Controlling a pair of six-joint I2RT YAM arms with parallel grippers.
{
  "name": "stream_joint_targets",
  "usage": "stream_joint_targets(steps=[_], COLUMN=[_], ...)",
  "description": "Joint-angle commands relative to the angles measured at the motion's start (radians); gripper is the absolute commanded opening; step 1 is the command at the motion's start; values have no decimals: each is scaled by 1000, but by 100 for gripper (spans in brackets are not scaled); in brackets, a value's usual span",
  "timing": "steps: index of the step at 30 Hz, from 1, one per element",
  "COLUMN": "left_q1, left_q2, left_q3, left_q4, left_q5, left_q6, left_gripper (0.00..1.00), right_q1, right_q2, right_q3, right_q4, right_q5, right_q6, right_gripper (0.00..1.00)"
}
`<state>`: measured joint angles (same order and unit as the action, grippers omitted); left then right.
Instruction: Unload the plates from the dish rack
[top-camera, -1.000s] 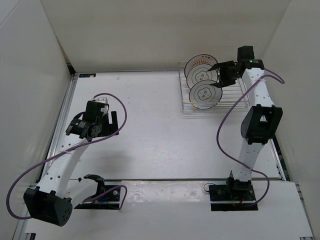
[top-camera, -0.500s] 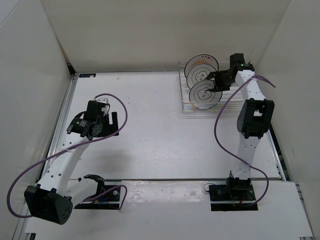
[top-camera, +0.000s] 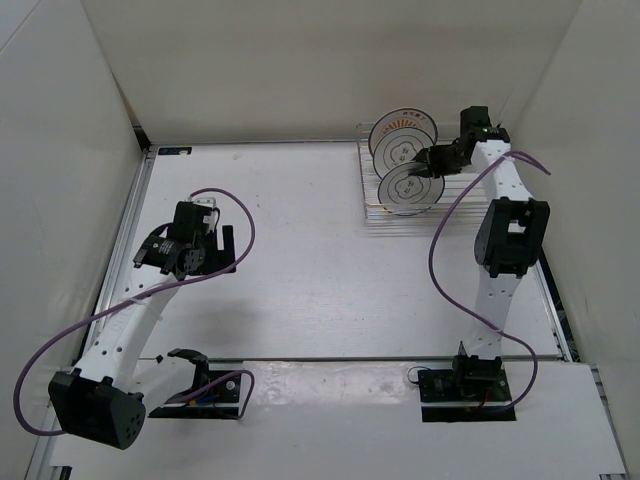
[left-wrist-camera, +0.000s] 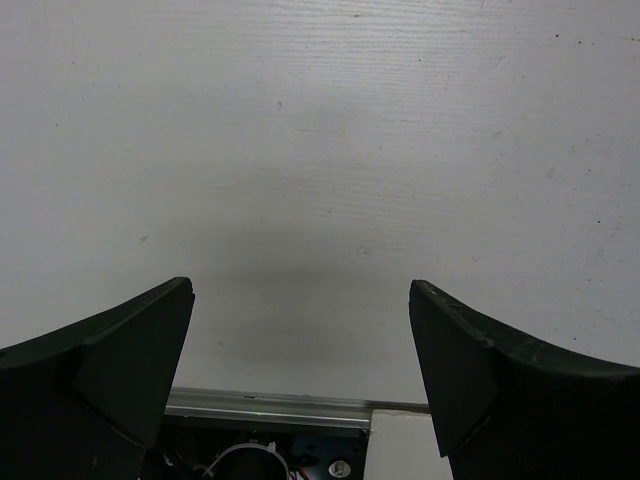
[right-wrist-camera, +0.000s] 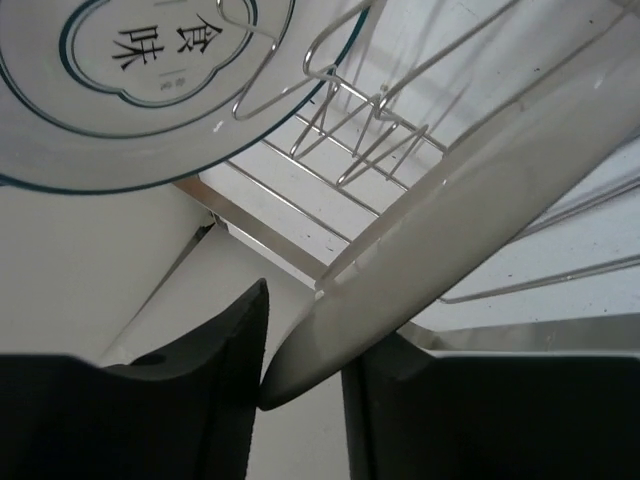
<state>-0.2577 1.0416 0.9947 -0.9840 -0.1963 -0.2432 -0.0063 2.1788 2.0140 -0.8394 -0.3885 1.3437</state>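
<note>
White table (top-camera: 330, 260); dish rack (top-camera: 366, 190) on it, far right.

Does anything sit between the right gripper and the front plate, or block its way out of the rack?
Nothing visible does. The right gripper has its fingers either side of the front plate rim; the next plate stands apart behind a wire divider, and the table beside the dish rack is bare.
</note>
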Motion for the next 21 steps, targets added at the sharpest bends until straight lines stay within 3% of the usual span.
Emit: stream_joint_targets(steps=[1, 7, 16, 21], left_q1=[-3, -2, -3, -2], left_q2=[-20, -25, -32, -37], left_q3=[1, 2, 13, 19], left_q4=[2, -2, -5, -8], left_q5=[-17, -17, -3, 9], left_q6=[13, 15, 13, 16], left_gripper=[100, 100, 100, 100], right_q1=[0, -1, -7, -11], right_q2=[-24, -45, -85, -134], right_q3=[-11, -9, 9, 3], right_q4=[13, 16, 36, 57], right_q5=[25, 7, -52, -81], right_q6=[-21, -23, -8, 29], right_gripper=[33, 16, 0, 0])
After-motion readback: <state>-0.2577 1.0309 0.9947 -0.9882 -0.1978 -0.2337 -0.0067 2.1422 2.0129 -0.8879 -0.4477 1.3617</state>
